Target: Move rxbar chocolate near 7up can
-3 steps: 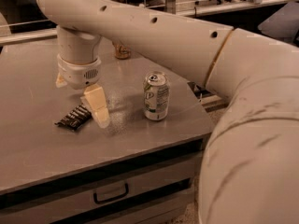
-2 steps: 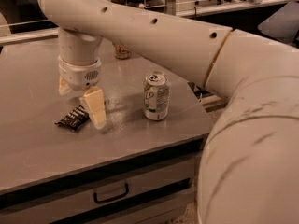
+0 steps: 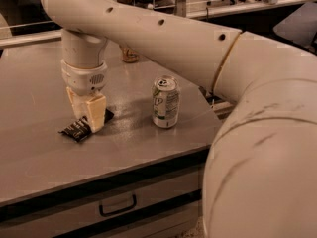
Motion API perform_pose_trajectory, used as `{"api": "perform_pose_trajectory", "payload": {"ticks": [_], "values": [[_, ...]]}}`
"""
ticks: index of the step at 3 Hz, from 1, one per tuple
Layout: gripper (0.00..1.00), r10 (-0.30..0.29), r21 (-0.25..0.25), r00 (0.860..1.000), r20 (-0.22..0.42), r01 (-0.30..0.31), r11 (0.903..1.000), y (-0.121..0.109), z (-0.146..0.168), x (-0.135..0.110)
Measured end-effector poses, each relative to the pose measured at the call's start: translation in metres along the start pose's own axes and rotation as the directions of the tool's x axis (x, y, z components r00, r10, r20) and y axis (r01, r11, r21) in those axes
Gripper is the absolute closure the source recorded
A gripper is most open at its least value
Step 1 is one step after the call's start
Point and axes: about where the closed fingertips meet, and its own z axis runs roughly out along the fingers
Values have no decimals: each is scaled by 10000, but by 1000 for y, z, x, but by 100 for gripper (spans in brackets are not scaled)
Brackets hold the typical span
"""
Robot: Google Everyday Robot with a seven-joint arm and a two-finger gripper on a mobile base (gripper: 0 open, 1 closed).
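Note:
The rxbar chocolate, a flat dark wrapper with pale lettering, lies at an angle on the grey table, left of centre. My gripper is lowered straight down onto the middle of the bar and hides that part, so only the bar's two ends show on either side. The 7up can, white and green with a silver top, stands upright to the right of the bar, roughly a can's height away from the gripper.
A gold-brown can stands at the back of the table, behind my arm. The table's front edge runs just below the bar, above a drawer with a black handle. My large arm fills the right side.
My gripper has come down from just above the table onto the rxbar chocolate. The bar and the 7up can have not moved.

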Motion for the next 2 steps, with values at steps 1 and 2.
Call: {"api": "perform_pose_trajectory", "payload": {"ticks": [1, 2], "values": [[86, -10, -16, 10000, 2, 10, 10000, 0, 0, 0], [100, -9, -16, 10000, 0, 9, 10000, 0, -2, 0]]}}
